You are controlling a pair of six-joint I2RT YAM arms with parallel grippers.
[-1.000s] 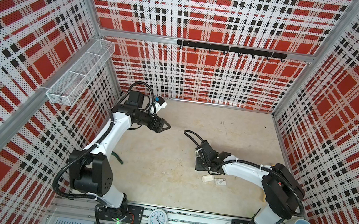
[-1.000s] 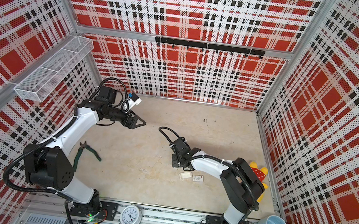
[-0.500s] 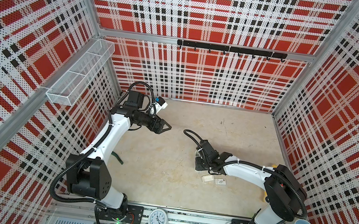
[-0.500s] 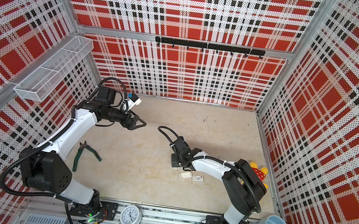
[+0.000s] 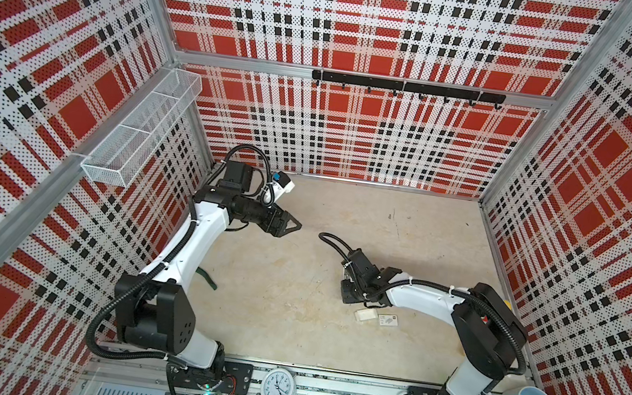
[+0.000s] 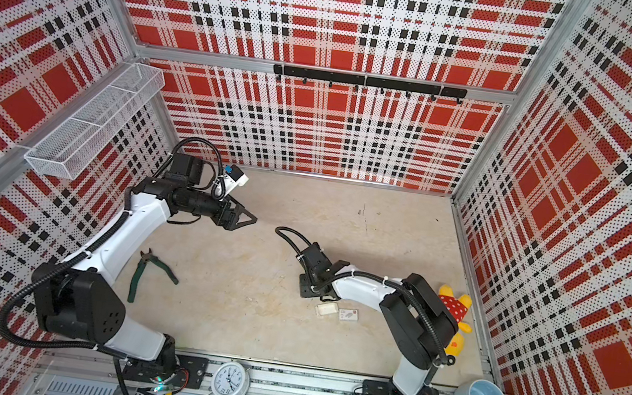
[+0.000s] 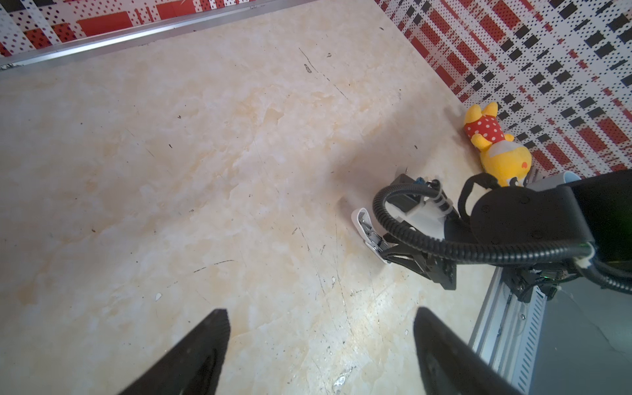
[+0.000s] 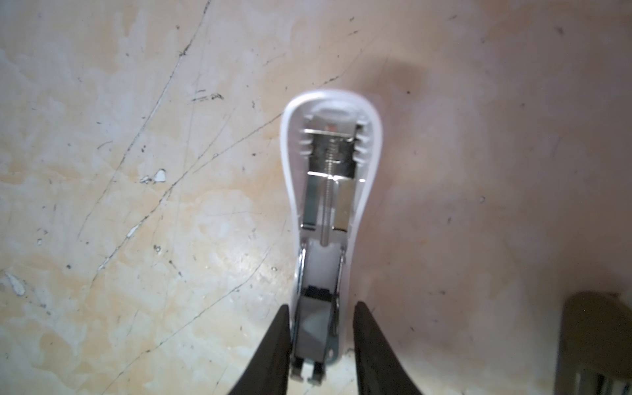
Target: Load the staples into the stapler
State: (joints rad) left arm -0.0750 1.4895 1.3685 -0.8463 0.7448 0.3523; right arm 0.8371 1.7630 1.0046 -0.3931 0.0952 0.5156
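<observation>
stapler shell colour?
White stapler, with silver metal inside; it shows best in the right wrist view.

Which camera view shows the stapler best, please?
The right wrist view: the opened stapler appears large, interior exposed, in the right gripper. The left wrist view shows it small, partly behind a cable; both top views hide it under the right arm.

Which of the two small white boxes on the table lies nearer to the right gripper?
The plain white tray; the printed box lies beyond it, farther from the right gripper.
</observation>
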